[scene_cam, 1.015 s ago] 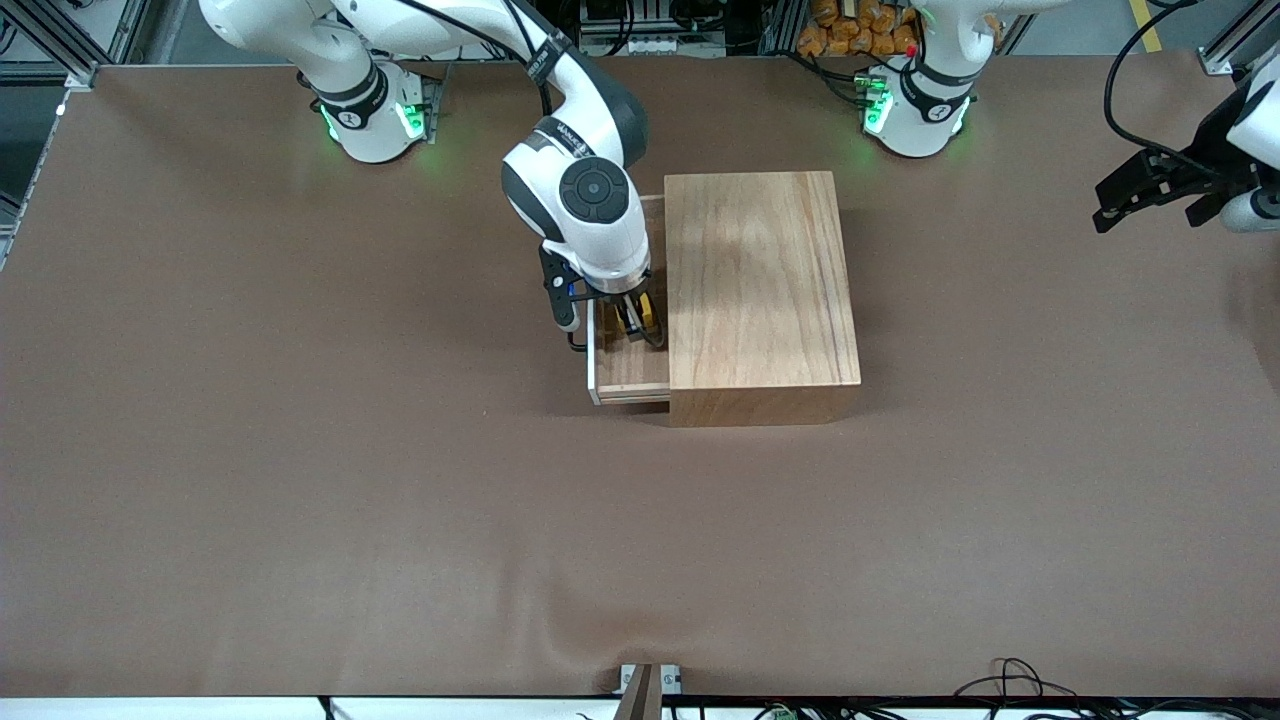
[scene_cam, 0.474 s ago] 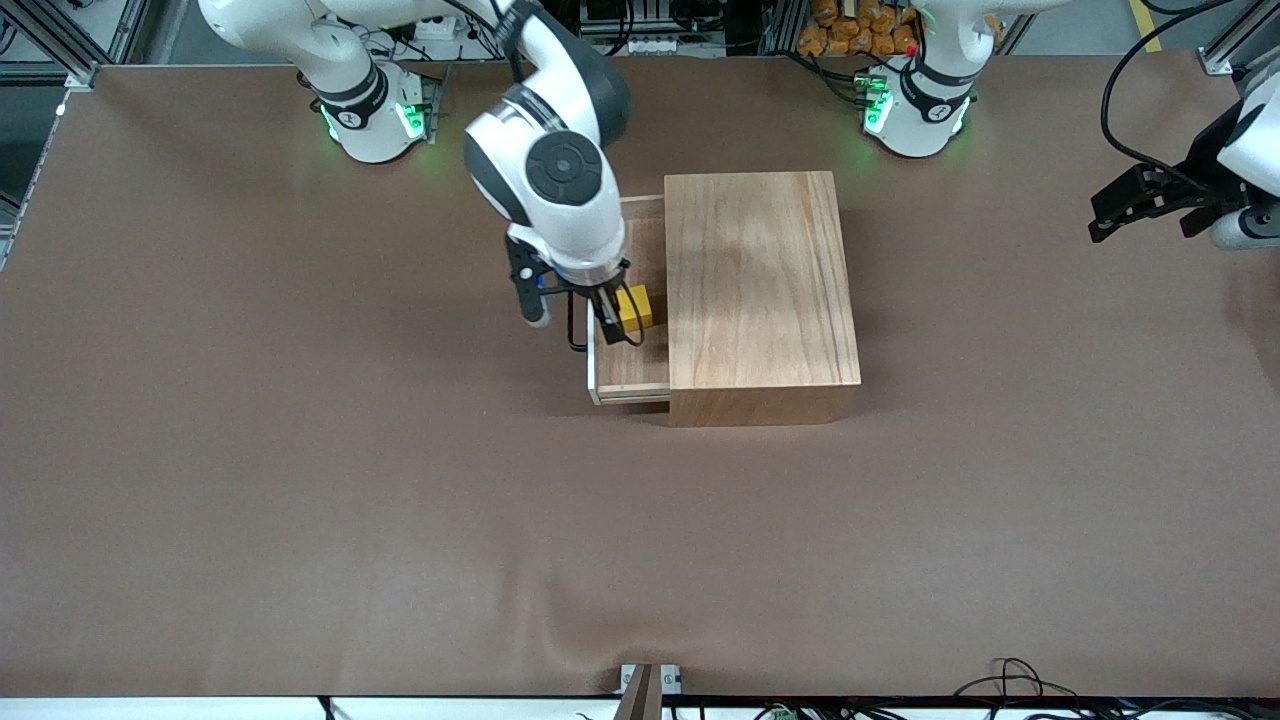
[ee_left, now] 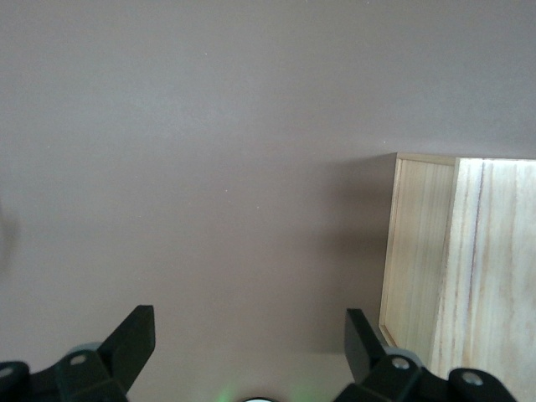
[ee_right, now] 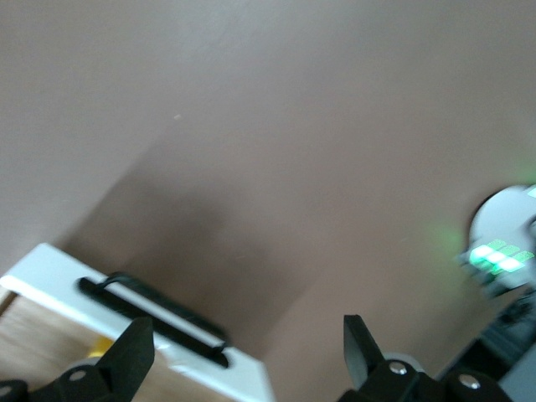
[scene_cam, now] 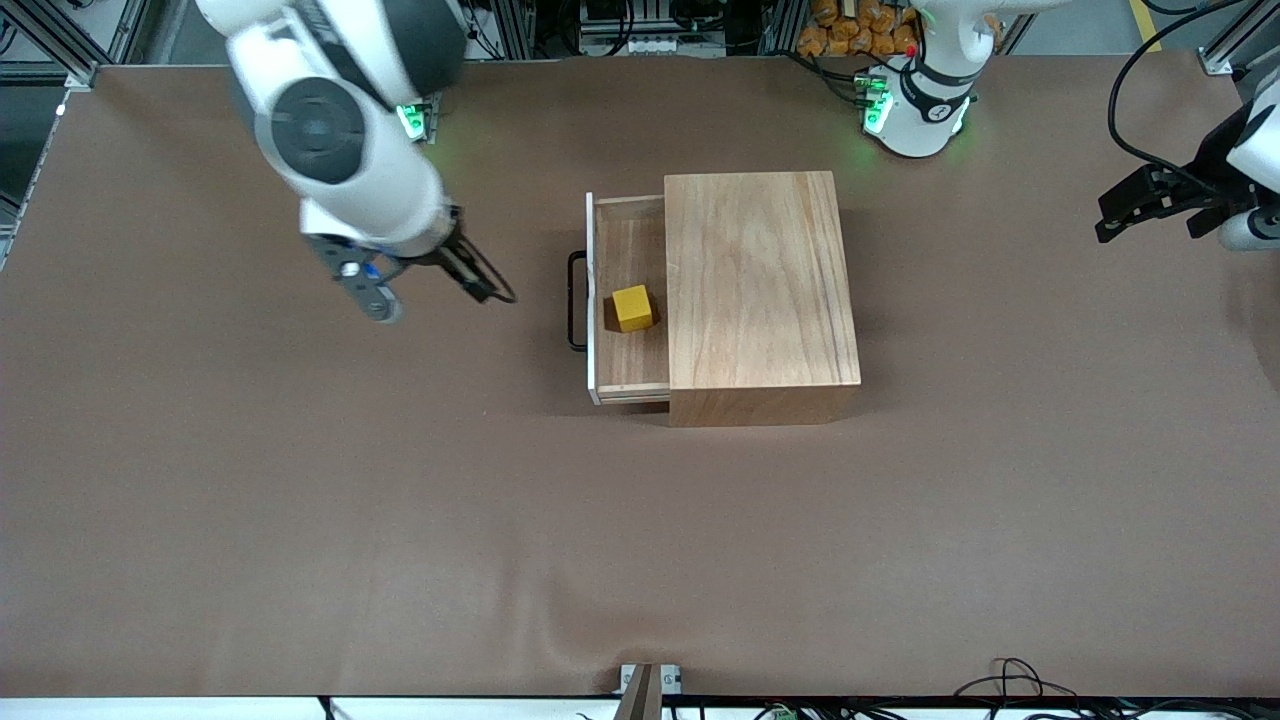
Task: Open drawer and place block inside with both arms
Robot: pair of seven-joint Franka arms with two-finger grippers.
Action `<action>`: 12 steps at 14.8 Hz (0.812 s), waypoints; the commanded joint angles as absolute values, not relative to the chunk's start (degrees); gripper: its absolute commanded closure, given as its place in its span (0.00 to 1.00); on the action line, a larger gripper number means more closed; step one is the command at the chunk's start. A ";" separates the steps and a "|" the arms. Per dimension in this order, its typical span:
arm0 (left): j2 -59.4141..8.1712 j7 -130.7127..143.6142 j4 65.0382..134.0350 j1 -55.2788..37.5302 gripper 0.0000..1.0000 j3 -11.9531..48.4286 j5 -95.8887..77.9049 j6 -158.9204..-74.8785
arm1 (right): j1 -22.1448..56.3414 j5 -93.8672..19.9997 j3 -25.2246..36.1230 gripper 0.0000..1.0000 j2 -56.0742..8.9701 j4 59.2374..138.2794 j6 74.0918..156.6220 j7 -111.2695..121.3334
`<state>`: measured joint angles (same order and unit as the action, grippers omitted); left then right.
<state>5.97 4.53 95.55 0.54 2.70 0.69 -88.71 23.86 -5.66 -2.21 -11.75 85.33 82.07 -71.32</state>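
The wooden box (scene_cam: 760, 290) sits mid-table with its drawer (scene_cam: 632, 365) pulled out toward the right arm's end, black handle (scene_cam: 577, 300) on the pale front panel. The yellow block (scene_cam: 632, 308) lies on the drawer floor. My right gripper (scene_cam: 485, 285) hangs open and empty over bare table beside the handle. In the right wrist view the gripper (ee_right: 249, 343) looks down on the white panel (ee_right: 50, 276), the handle (ee_right: 151, 310) and a sliver of the block (ee_right: 100, 343). My left gripper (scene_cam: 1110, 215) waits open at the left arm's end. It (ee_left: 249, 335) points straight down at bare table.
The brown table (scene_cam: 640, 560) stretches wide around the box. Both arm bases with green lights stand along its edge farthest from the front camera. Cables (scene_cam: 1010, 680) trail at the nearest edge.
The right gripper opened, let go of the block in the drawer, then lifted and swung away toward the right arm's end. The left gripper barely shifted.
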 commanded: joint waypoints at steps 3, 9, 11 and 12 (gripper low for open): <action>5.98 3.43 94.83 1.23 0.00 3.08 0.44 -86.84 | 12.24 -7.03 -3.08 0.00 -6.08 88.24 73.93 -50.14; 5.98 3.43 94.92 1.41 0.00 3.08 0.44 -86.75 | -1.29 -6.94 -3.08 0.00 0.87 94.65 73.21 -26.15; 5.98 3.17 94.92 1.49 0.00 2.99 0.44 -86.75 | -5.69 -6.94 -2.99 0.00 3.33 96.41 73.56 -13.86; 5.98 3.16 95.01 1.49 0.00 2.99 0.44 -86.75 | -6.58 -6.86 -2.90 0.00 4.64 96.94 74.00 -9.19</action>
<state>5.95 4.50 95.56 0.78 2.66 0.69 -87.61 -3.36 -5.97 -1.85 -0.18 92.90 72.62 -17.73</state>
